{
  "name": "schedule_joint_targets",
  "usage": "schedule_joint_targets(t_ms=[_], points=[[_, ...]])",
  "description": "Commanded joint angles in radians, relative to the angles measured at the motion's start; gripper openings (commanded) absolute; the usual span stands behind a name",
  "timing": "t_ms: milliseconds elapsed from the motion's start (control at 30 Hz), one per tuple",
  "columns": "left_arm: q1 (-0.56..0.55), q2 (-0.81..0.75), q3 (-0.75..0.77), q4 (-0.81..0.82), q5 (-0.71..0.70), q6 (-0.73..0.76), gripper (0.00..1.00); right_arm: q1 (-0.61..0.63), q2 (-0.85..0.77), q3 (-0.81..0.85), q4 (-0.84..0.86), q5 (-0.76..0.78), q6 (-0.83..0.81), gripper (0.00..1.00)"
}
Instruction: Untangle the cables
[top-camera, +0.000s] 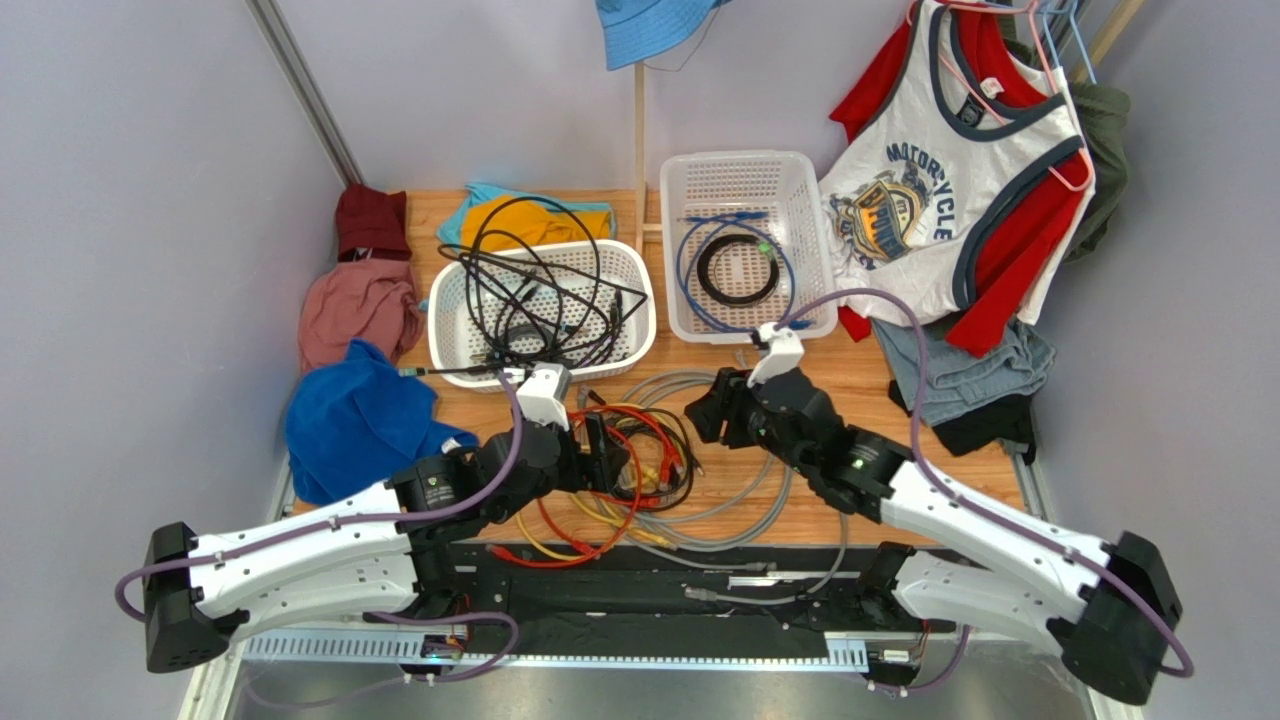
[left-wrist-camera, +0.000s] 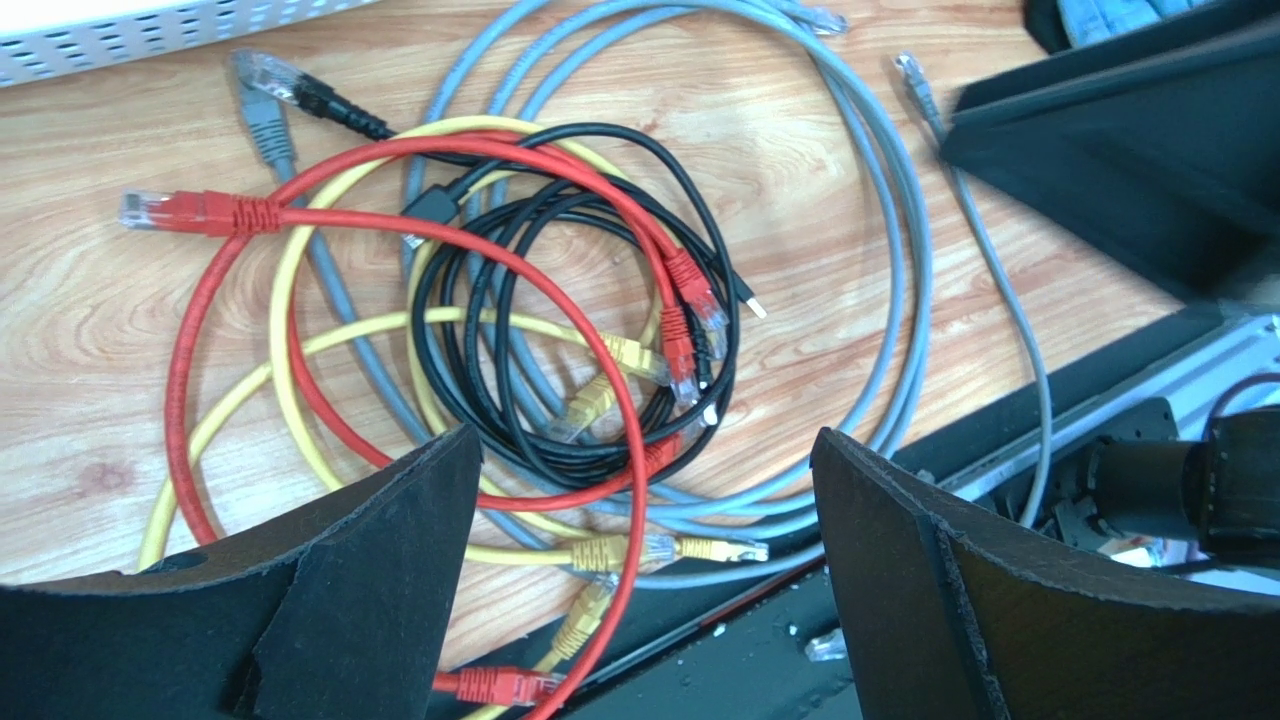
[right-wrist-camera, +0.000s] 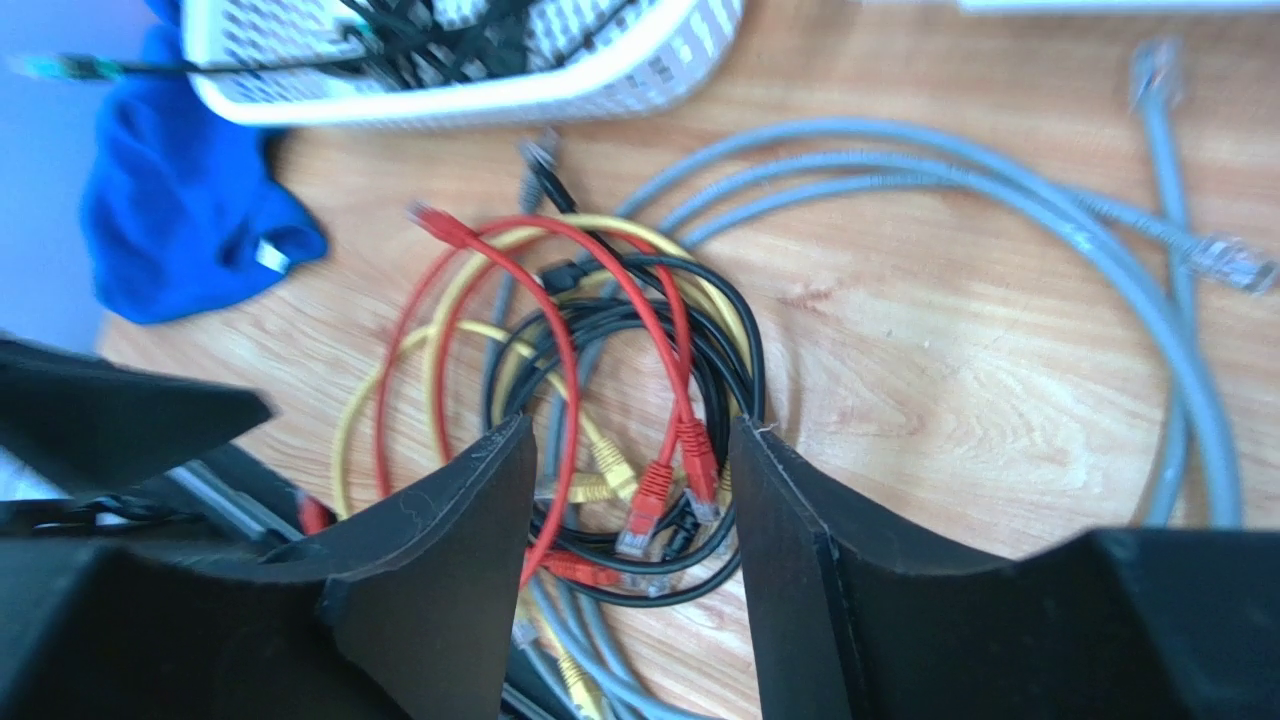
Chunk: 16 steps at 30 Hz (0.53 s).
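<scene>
A tangled bundle of cables (top-camera: 639, 468), red, yellow, black and grey, lies on the wooden table near its front edge. In the left wrist view, red (left-wrist-camera: 451, 225), yellow and black loops overlap inside wide grey loops (left-wrist-camera: 902, 270). My left gripper (top-camera: 606, 450) is open over the bundle's left side, with cables showing between its wide-apart fingers (left-wrist-camera: 643, 447). My right gripper (top-camera: 715, 414) is open over the bundle's right side. Red plug ends (right-wrist-camera: 661, 503) lie below the gap between its fingers (right-wrist-camera: 631, 435). Neither gripper holds anything.
A white basket (top-camera: 451, 323) of black cables stands behind the bundle. A second basket (top-camera: 812, 188) holds a blue and a black coil. Blue (top-camera: 353, 420), pink (top-camera: 358, 308) and dark red cloths lie at the left. Hanging shirts (top-camera: 947, 165) and grey cloth (top-camera: 962, 368) are at the right.
</scene>
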Motion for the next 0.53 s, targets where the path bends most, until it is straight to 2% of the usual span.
schedule_joint_targets(t_ms=[0, 233, 500], points=[[0.000, -0.004, -0.011, -0.002, -0.041, 0.004, 0.89, 0.009, -0.171, -0.042, -0.090, 0.024, -0.027, 0.52], [0.001, 0.005, 0.016, -0.051, -0.101, 0.010, 0.97, 0.021, -0.408, -0.087, -0.199, 0.069, -0.085, 0.54], [0.000, 0.008, 0.059, -0.103, -0.144, 0.016, 0.97, 0.021, -0.511, -0.067, -0.276, 0.100, -0.139, 0.57]])
